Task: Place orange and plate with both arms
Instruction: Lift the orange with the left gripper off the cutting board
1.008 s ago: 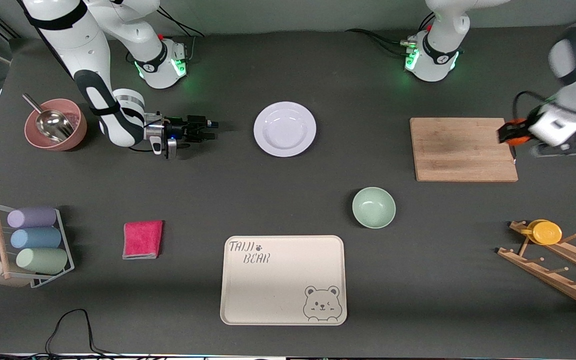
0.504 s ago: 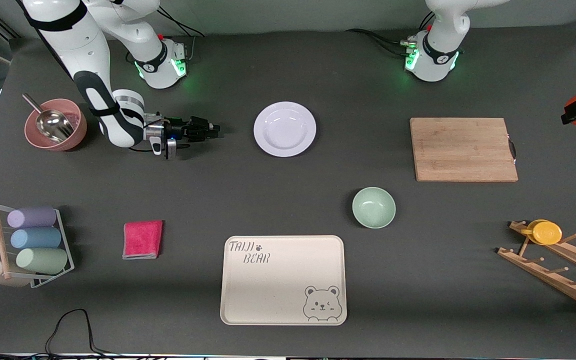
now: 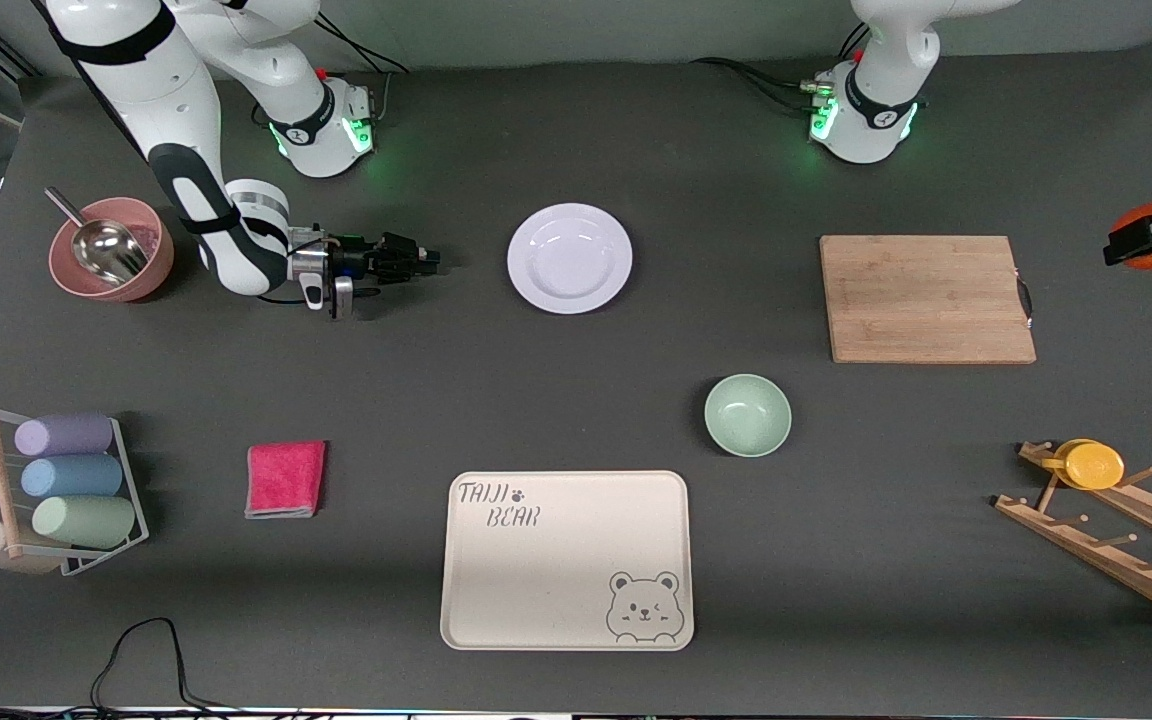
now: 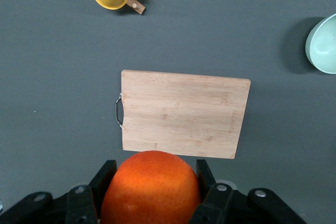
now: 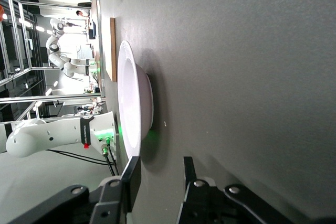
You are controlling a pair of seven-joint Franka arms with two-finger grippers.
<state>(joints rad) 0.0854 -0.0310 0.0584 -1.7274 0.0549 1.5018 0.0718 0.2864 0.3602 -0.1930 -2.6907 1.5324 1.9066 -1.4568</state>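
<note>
Aloft – left tool (image 4: 152,195) gripping orange (image 4: 151,187).

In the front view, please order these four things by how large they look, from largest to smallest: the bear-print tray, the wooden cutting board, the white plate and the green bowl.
1. Bear-print tray
2. Wooden cutting board
3. White plate
4. Green bowl

The tray lies nearest that camera, which may enlarge it somewhat, but its lead looks clear.

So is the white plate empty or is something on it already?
Empty. The plate lies flat on the table with nothing on it; the orange is clamped in the left gripper, up over the table's end.
</note>
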